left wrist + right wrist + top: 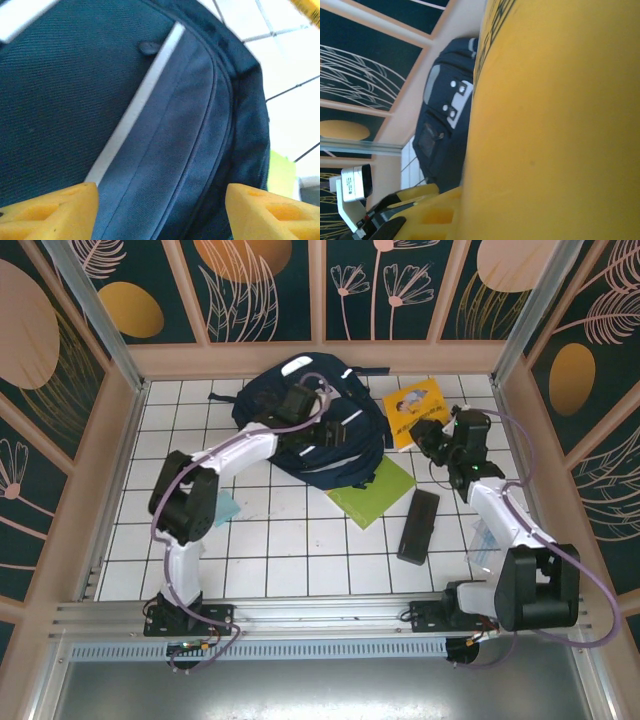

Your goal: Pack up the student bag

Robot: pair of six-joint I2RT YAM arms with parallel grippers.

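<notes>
The student bag (pixel 320 440), navy blue with white stripes, lies flat at the back middle of the tiled table. My left gripper (pixel 303 418) hovers over its middle. In the left wrist view the yellow fingers (pixel 55 210) stand wide apart over the bag's blue fabric (pixel 170 140) with nothing held, so the left gripper (pixel 160 202) is open. My right gripper (pixel 432 432) is shut on the near edge of a yellow book (pixel 412 412) just right of the bag. In the right wrist view the book's cover (pixel 555 125) is close up, with the bag's front pocket (pixel 445 125) behind it.
A green book (pixel 378 490) lies partly under the bag's near right corner. A black case (pixel 418 525) lies in front of it. A pale blue flat item (pixel 226 508) sits beside the left arm, and a clear one (pixel 484 540) beside the right arm. Wooden walls enclose the table.
</notes>
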